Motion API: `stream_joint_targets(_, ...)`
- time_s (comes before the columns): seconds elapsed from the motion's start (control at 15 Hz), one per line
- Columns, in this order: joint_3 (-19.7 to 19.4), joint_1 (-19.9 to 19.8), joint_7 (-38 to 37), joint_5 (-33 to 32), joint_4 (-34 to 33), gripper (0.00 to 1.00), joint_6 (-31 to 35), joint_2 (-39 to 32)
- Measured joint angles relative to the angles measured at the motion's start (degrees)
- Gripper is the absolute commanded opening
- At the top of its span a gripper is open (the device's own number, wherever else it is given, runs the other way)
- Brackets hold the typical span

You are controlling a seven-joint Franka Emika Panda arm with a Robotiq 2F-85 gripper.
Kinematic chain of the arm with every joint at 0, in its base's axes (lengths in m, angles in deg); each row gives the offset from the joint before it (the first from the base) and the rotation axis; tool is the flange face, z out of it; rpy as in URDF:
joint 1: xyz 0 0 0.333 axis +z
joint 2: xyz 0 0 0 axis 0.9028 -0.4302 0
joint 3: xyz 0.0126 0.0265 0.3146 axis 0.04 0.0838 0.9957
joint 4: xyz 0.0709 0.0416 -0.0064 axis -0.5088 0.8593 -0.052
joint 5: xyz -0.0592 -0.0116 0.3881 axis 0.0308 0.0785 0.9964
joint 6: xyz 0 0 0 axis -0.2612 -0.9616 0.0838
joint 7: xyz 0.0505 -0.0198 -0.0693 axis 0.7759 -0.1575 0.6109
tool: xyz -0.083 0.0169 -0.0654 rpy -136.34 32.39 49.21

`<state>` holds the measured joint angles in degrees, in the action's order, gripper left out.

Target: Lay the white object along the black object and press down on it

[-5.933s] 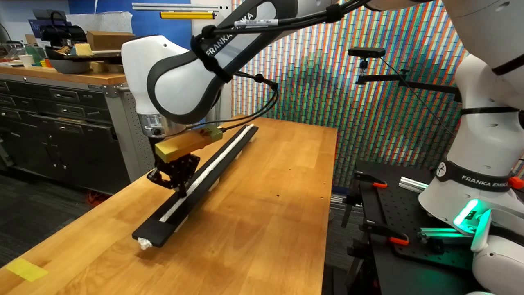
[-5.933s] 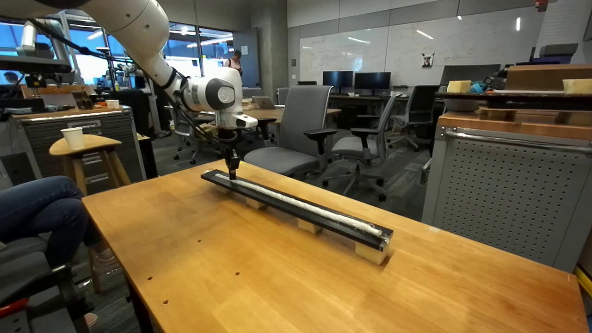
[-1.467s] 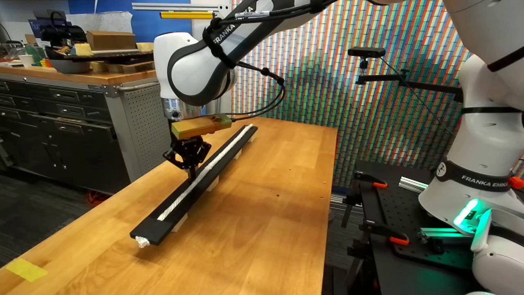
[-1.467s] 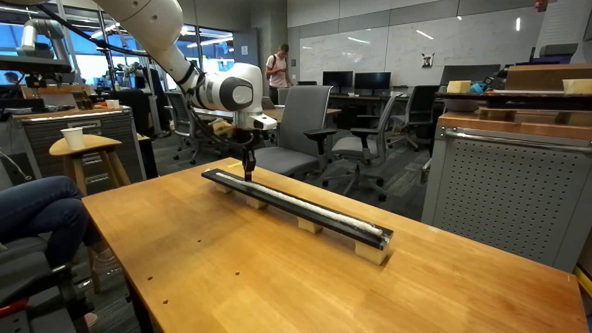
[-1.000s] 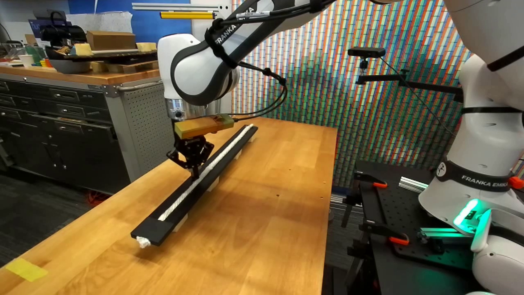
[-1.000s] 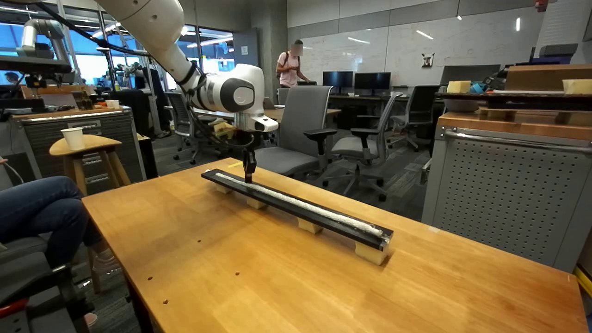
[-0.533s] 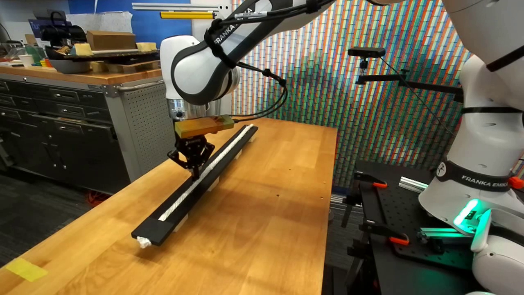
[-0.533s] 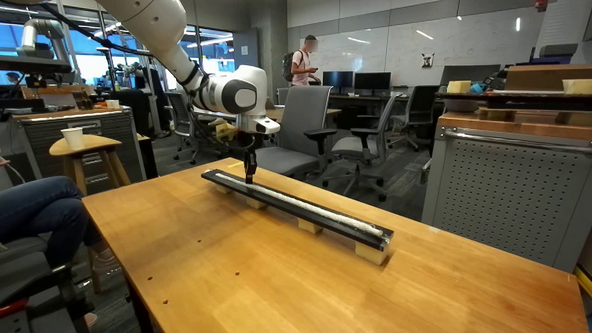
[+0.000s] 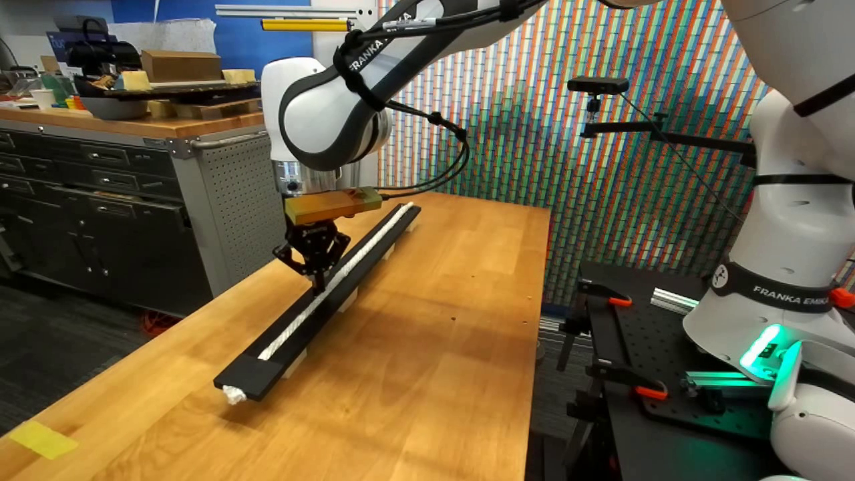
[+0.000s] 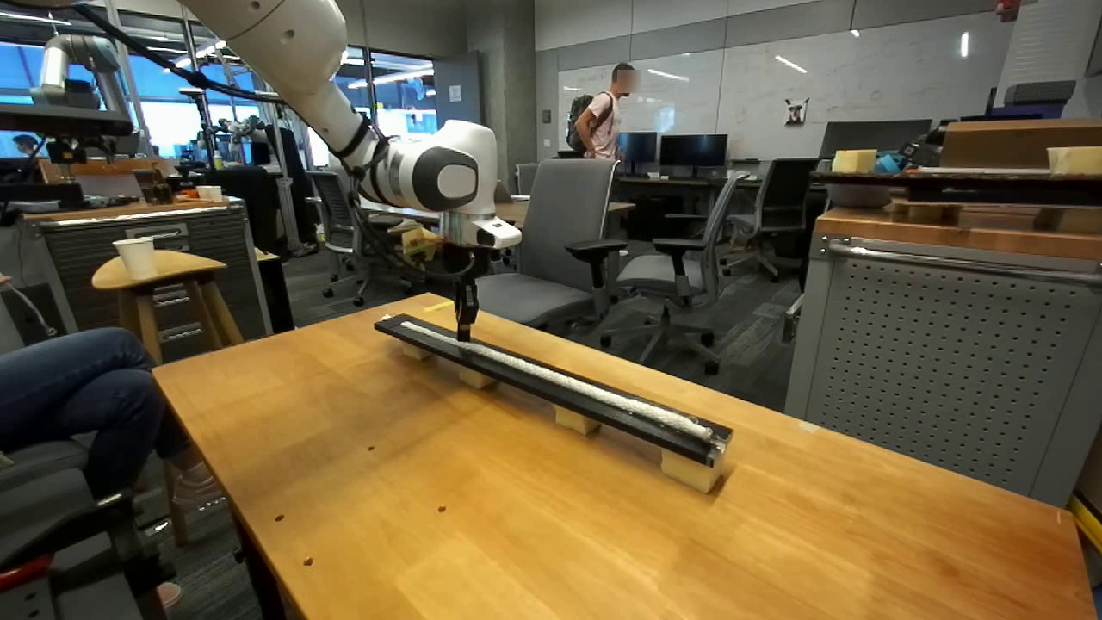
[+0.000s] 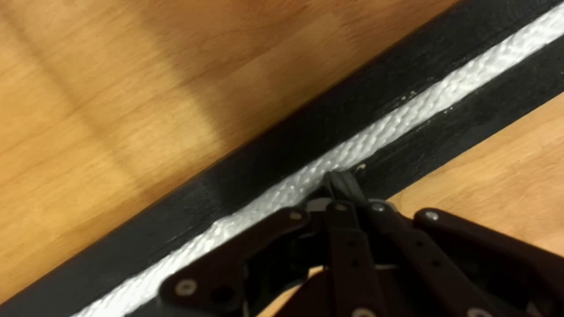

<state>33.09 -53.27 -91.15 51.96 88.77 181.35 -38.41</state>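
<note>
Checking progress: laying looked done; white rope (image 11: 396, 125) ran along the top of the black rail (image 9: 242, 375) in a straight line in both exterior views, no loose loop visible; rail sat on pale blocks (image 10: 686, 470) on the table (image 10: 516, 534); a white tuft (image 9: 234, 395) stuck out at the rail's near end in an exterior view, couldn't tell if it was the same rope; gripper (image 11: 341, 176) was closed, fingers together, nothing seen pinched between them; its tips pointed down at the rope's edge, seemingly touching, nearer the tuft end than the opposite one; read that as the pressing step in hand, though force couldn't be judged; in the wrist view the rope looked thinner beside the tips, with a step up in width toward the lower left, so my guess was uneven seating; left to do, by my read, was pressing along the rest; how much, couldn't tell.
</note>
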Motion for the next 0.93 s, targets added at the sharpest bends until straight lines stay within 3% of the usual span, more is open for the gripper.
stream_joint_targets(0.93, 0.00, 0.00, -0.04, 0.00, 3.37, 0.00, -0.42, 5.12)
